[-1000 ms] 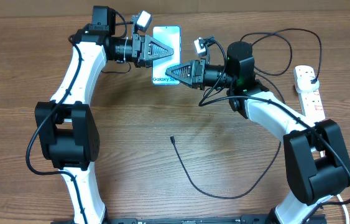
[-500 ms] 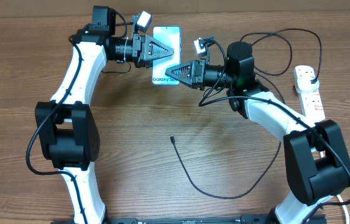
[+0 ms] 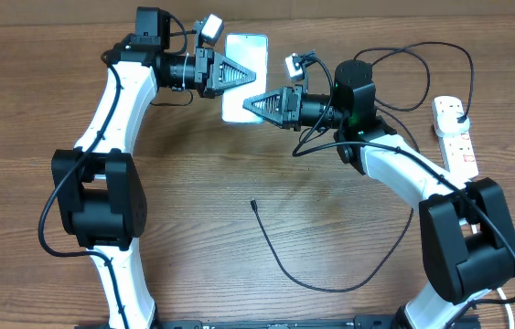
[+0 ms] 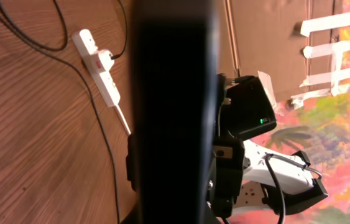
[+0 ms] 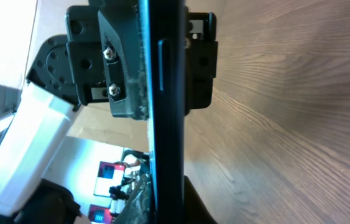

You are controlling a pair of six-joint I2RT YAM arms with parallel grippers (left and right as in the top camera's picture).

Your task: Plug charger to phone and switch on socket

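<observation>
Two grippers meet at the phone, which sits near the middle of the tabletop's far edge. My left gripper is clamped on its upper part. My right gripper reaches its lower end, and the right wrist view shows the phone edge-on down the centre, but I cannot tell whether those jaws grip it or only touch it.

I judge that the step in hand is passing the phone from my right gripper to my left, with the plugging-in not yet begun. The charger lies untouched, its connector tip loose mid-table and well apart from the phone. Its cable loops toward the near edge and then off toward the right edge.

Next, I think one gripper must let go and fetch that tip while the other keeps the phone's port clear.

The socket lies at the right edge, with a white plug seated in it and red marks on its switches, which are yet to be pressed.

I cannot read any writing: the screen shows pale and blank, and the socket's marks are too small.
</observation>
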